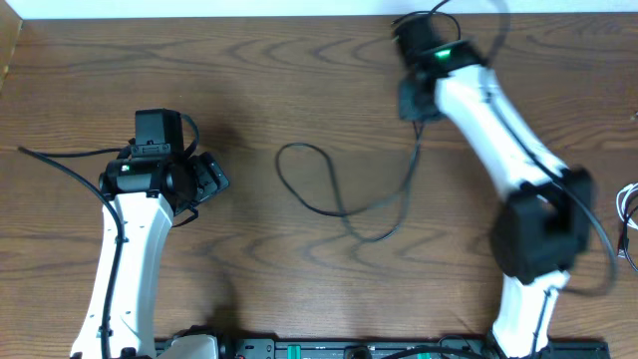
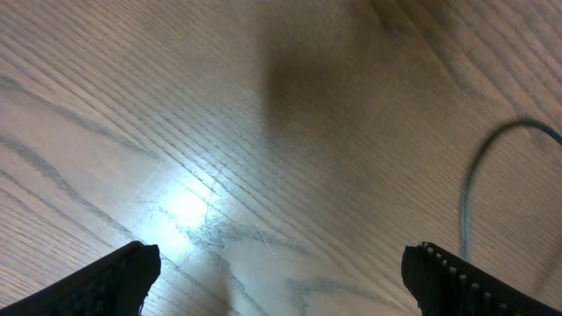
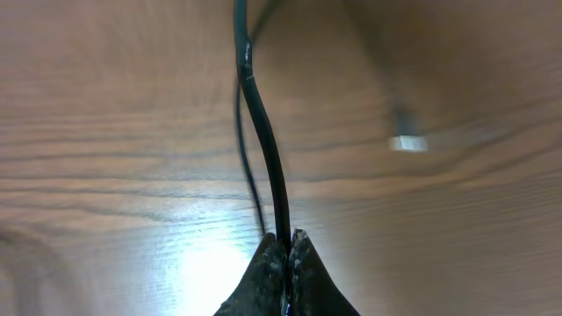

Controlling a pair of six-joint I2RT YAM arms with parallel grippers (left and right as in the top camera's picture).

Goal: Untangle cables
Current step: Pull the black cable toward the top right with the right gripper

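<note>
A thin black cable (image 1: 339,204) lies across the middle of the wooden table (image 1: 299,70). It forms a loop on the left and rises at its right end to my right gripper (image 1: 417,108). In the right wrist view the right gripper (image 3: 285,241) is shut on this black cable (image 3: 259,114), which runs away from the jaws over the wood. A blurred small plug (image 3: 408,140) lies to the right of it. My left gripper (image 1: 211,178) stands open to the left of the loop, holding nothing. Between its wide-apart fingers (image 2: 457,281) shows bare wood, with a bend of cable (image 2: 470,180) to the right.
A thin white cable (image 1: 627,214) lies at the table's right edge, beside the right arm's base (image 1: 543,234). A thicker black arm wire (image 1: 60,165) runs off to the left of the left arm. The table's far edge meets a white wall.
</note>
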